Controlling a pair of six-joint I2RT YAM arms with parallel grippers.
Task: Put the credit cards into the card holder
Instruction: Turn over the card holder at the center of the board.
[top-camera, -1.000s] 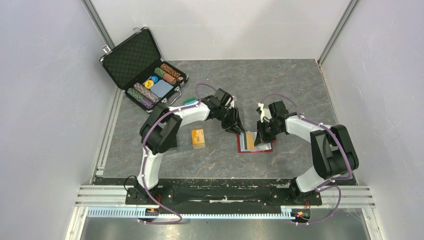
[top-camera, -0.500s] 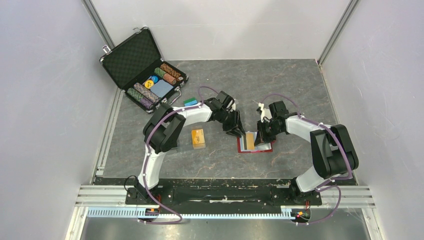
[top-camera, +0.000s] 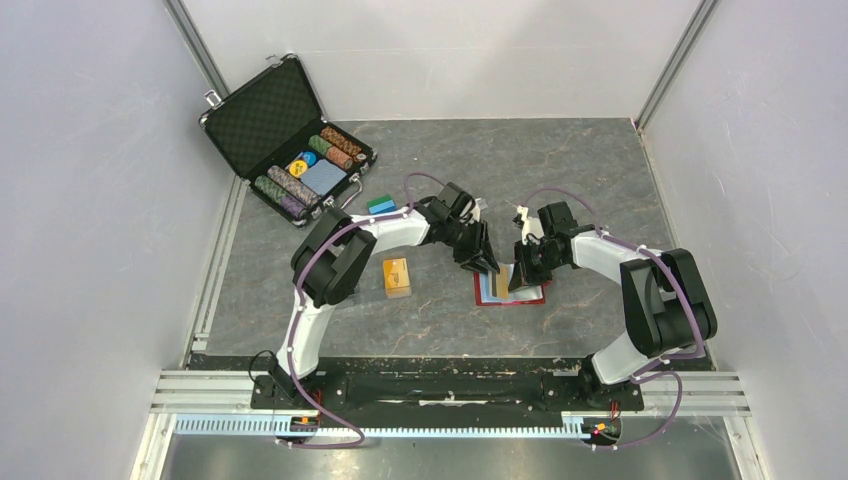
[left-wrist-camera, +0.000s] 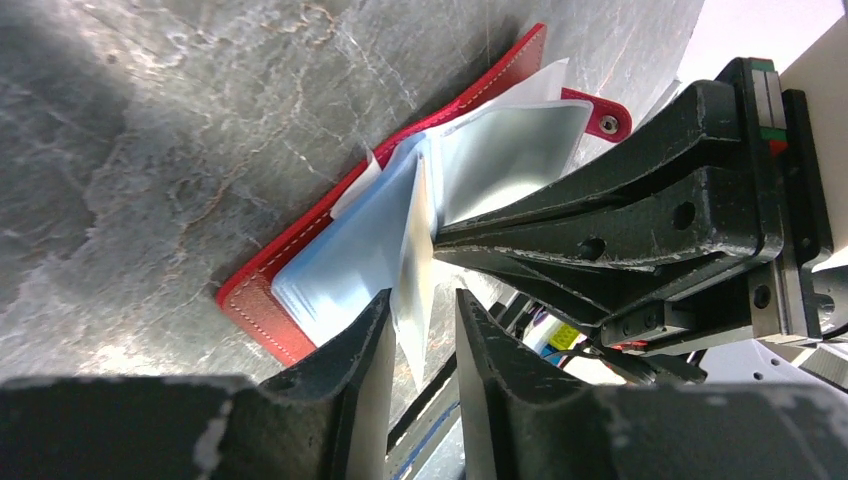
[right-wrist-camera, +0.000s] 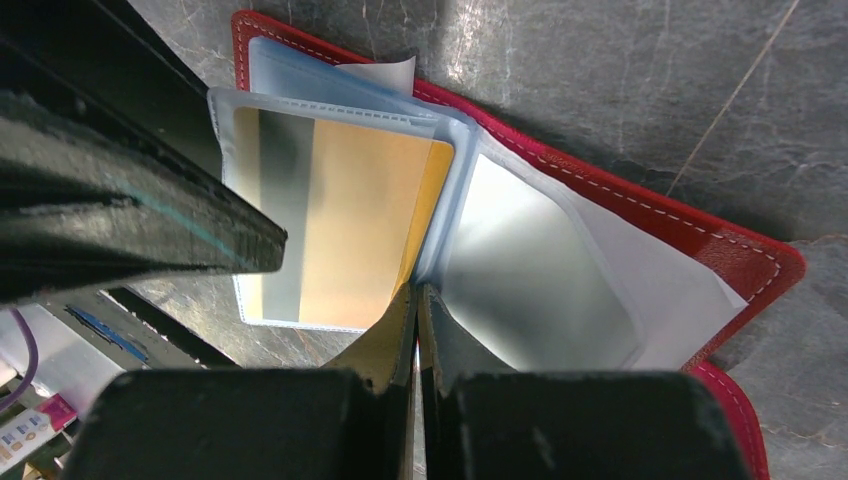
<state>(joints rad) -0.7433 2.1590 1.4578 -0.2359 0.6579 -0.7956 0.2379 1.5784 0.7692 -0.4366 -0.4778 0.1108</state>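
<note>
The red card holder (top-camera: 525, 299) lies open on the table between both arms, its clear sleeves fanned out (right-wrist-camera: 720, 250). An orange-gold credit card (right-wrist-camera: 350, 230) sits inside one sleeve. That sleeve (left-wrist-camera: 415, 250) stands on edge between the fingers of my left gripper (left-wrist-camera: 422, 300), which is narrowly open around it, with a gap on one side. My right gripper (right-wrist-camera: 416, 290) is shut, its tips pressed at the fold of the sleeves. More orange-gold credit cards (top-camera: 397, 277) lie stacked to the left, apart from both grippers (top-camera: 487, 268) (top-camera: 518, 283).
An open black chip case (top-camera: 300, 150) with poker chips stands at the back left. A small green-blue item (top-camera: 380, 204) lies near the left arm's elbow. Grey walls close in the table on three sides.
My left gripper has moved right and slightly nearer, over the card holder, and its jaws have narrowed a little. The right arm has not moved.
</note>
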